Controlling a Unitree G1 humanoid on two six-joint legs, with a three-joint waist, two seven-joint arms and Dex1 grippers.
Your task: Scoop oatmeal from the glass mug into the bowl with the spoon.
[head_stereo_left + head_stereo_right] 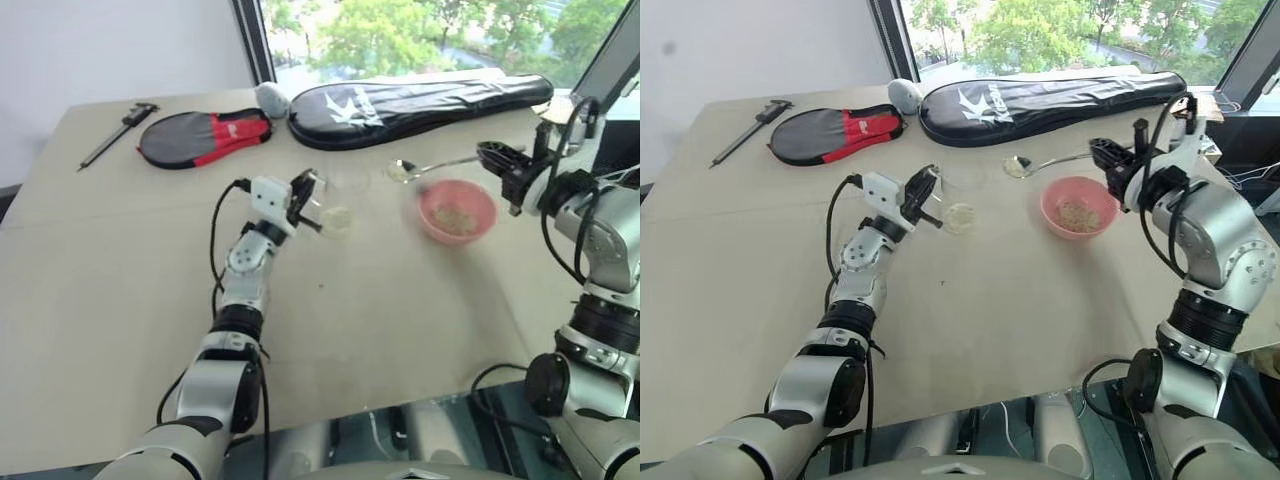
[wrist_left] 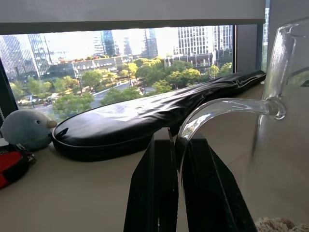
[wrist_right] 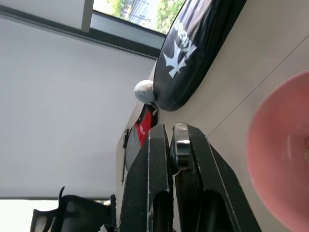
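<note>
Pinching the handle of the small clear glass mug, the left gripper holds something thin-walled and fragile; the right gripper clamps the slim, slippery silver spoon beside the pink bowl, oatmeal inside.

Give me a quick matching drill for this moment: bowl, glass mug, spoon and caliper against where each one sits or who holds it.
Things:
1. bowl
2. glass mug
3. spoon
4. caliper

Places or states:
A. handle clamped in the right gripper, its scoop out past the bowl's rim
B. lying at the table's far left corner
C. resting on the table with oatmeal inside
D. held by its handle in the left gripper

Pairs: 1-C, 2-D, 3-A, 4-B
</note>
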